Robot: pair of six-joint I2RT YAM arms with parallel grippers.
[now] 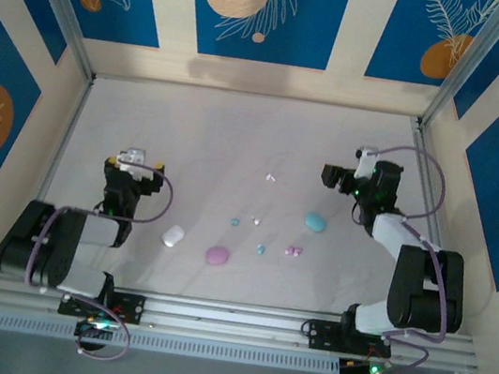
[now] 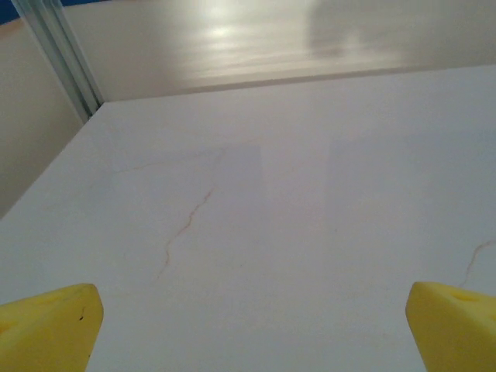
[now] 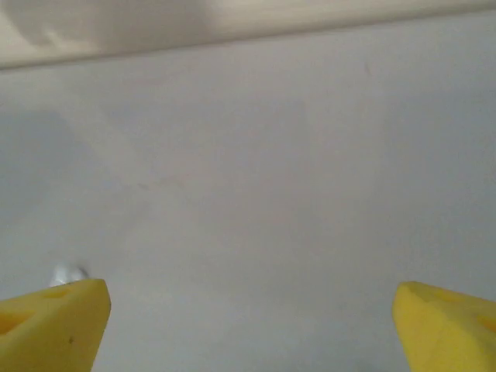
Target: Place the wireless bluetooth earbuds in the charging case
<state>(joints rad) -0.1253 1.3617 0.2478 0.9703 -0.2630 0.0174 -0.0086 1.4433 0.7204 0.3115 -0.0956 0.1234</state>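
Observation:
Three pebble-shaped charging cases lie mid-table: a white case (image 1: 172,236), a pink case (image 1: 217,255) and a teal case (image 1: 315,222). The tiny earbuds are scattered between them: two white ones (image 1: 270,177), teal ones (image 1: 235,221) (image 1: 261,249) and a pink one (image 1: 294,250). My left gripper (image 1: 133,160) hovers left of the white case, open (image 2: 252,333) over bare table. My right gripper (image 1: 332,175) hangs above and behind the teal case, open (image 3: 252,329) with nothing between its fingers. A small white earbud (image 3: 68,273) shows just past its left fingertip (image 3: 54,322).
The white tabletop (image 1: 238,138) is bounded by beige walls with blue panels and metal posts (image 1: 64,6) at the back corners. An aluminium rail (image 1: 229,317) runs along the near edge, where both arm bases are bolted.

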